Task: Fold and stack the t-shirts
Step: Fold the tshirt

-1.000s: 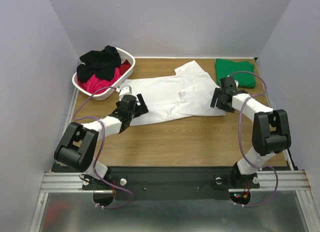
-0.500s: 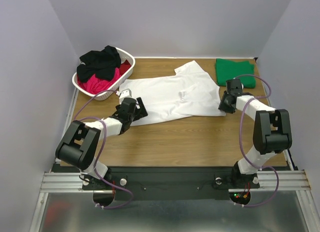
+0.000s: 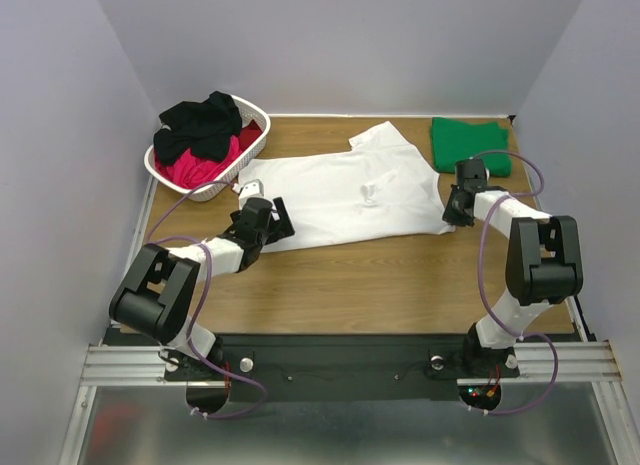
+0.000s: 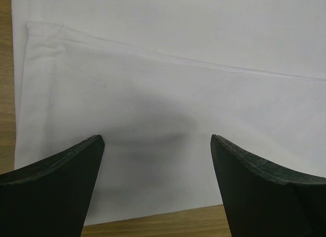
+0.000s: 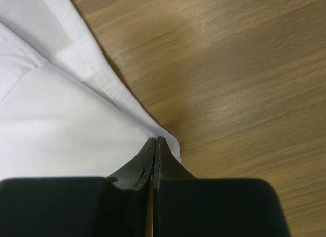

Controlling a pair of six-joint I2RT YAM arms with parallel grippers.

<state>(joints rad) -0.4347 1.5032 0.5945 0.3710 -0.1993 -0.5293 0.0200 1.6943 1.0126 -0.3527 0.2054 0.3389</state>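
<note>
Right wrist view: my right gripper (image 5: 155, 141) closed tight at near-right corner of white t-shirt (image 5: 61, 130), hem apparently nipped between tips. Left gripper (image 4: 158, 145) spread wide, low over shirt's near-left hem corner, holding nothing. Shirt lies spread flat mid-table (image 3: 380, 275). Green t-shirt (image 3: 470, 143) folded at far right. Black t-shirt (image 3: 200, 120) and red t-shirt (image 3: 195, 170) heaped in basket (image 3: 263, 117). Judged step: taking corners for first fold. Next: I close left on hem, then lift both corners together.
</note>
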